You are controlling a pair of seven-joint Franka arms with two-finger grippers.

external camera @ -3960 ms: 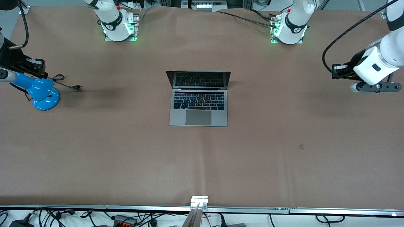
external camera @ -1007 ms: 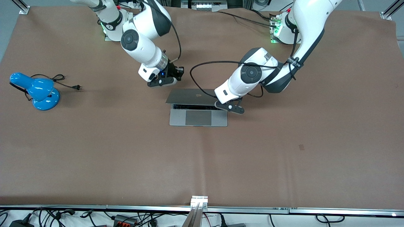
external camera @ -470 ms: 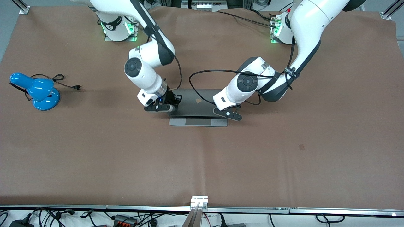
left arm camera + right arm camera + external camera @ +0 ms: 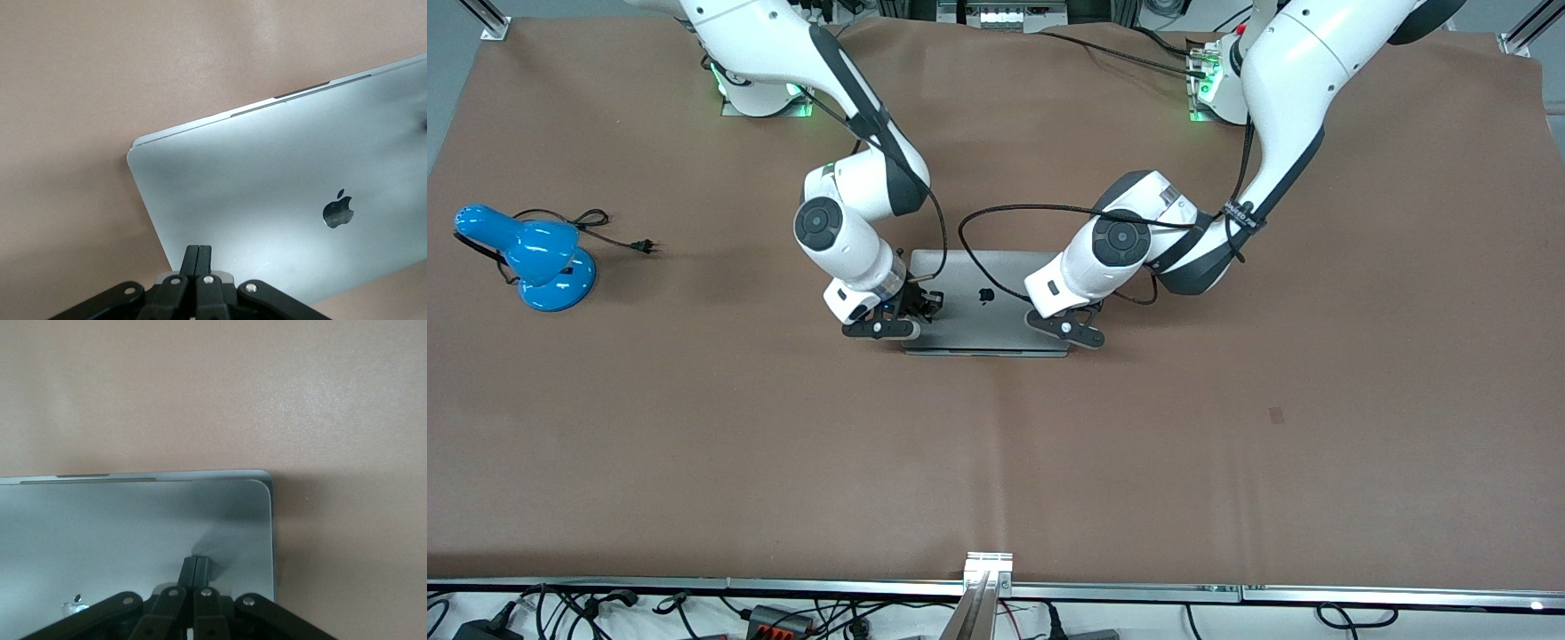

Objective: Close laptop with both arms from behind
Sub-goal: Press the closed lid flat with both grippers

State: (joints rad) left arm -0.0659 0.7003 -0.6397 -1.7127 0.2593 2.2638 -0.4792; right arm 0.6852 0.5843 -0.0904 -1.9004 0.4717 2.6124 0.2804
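The silver-grey laptop lies in the middle of the table with its lid down flat or nearly flat on its base, apple logo up. A thin strip of the base shows at the edge nearest the front camera. My left gripper is shut, and its fingertips press on the lid near the corner toward the left arm's end. My right gripper is shut, and its fingertips press on the lid near the corner toward the right arm's end. Keyboard and screen are hidden.
A small blue desk lamp with a black cord and plug stands toward the right arm's end of the table. A metal bracket sits at the table edge nearest the front camera. Brown mat covers the table.
Both arms came in from the table's ends and pushed the upright lid down. In the last half second the lid dropped almost flat and both grippers moved on toward the front camera.
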